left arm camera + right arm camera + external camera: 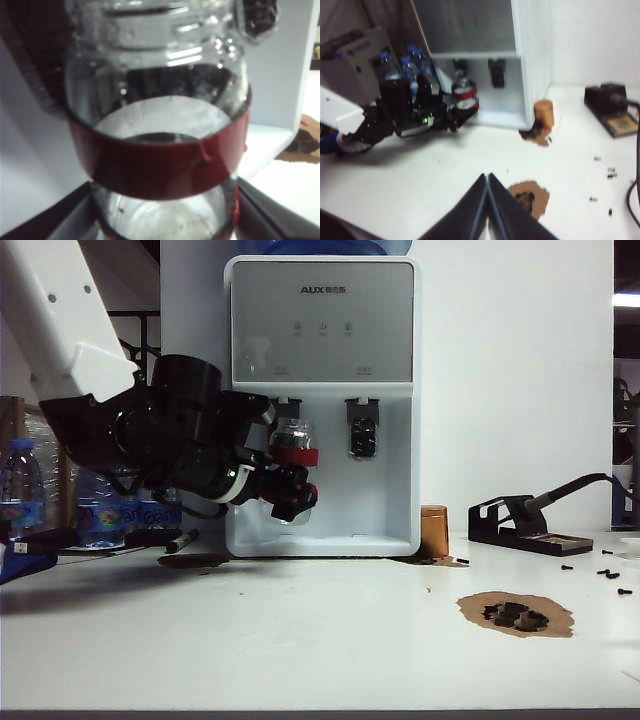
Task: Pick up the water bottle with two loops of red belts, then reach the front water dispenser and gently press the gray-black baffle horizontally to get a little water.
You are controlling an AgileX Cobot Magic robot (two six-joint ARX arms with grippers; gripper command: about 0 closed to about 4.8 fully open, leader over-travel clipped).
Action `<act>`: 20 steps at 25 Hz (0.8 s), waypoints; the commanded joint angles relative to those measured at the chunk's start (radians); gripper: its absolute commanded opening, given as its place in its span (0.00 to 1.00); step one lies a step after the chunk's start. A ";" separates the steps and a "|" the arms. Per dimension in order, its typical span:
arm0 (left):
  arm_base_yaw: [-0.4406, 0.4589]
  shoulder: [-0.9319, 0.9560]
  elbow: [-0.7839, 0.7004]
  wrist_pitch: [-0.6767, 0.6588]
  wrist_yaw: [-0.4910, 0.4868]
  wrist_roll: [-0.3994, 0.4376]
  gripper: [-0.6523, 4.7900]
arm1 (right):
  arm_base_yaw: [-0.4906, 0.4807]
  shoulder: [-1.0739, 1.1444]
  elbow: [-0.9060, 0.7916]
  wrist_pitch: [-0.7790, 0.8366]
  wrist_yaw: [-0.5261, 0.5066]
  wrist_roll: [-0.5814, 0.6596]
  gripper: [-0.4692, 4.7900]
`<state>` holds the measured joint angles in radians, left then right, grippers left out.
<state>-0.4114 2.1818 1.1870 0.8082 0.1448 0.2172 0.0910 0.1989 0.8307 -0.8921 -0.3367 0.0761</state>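
My left gripper [291, 492] is shut on the water bottle [294, 447], a clear glass one with two red bands, and holds it upright inside the recess of the white water dispenser [322, 335]. The bottle's mouth sits just under the left-hand spout. The gray-black baffle [460, 64] is mostly hidden behind the bottle's neck; whether they touch I cannot tell. In the left wrist view the water bottle [160, 120] fills the frame, with the left gripper [150, 167] round its red band. My right gripper [488, 176] hangs shut and empty over the table, out of the exterior view.
The right-hand paddle [362, 430] is free. An orange-brown cup [433, 531] stands by the dispenser's right corner, a soldering stand [525, 527] further right. Blue-capped bottles [20, 490] stand at the left, a marker [181, 540] before them. A brown patch [516, 614] and loose screws [612, 575] lie right.
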 commanded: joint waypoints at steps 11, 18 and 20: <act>0.064 -0.006 0.072 -0.054 -0.026 -0.018 0.11 | 0.002 0.057 0.005 0.088 0.009 -0.014 0.09; 0.064 -0.006 0.072 -0.056 -0.026 -0.018 0.11 | 0.002 0.110 0.005 0.139 0.020 -0.014 0.09; 0.064 -0.006 0.072 -0.056 -0.026 -0.017 0.11 | 0.002 0.134 0.005 0.150 0.018 -0.014 0.09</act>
<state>-0.3645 2.1822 1.2476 0.7231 0.1707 0.2054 0.0910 0.3157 0.8310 -0.7708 -0.3180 0.0666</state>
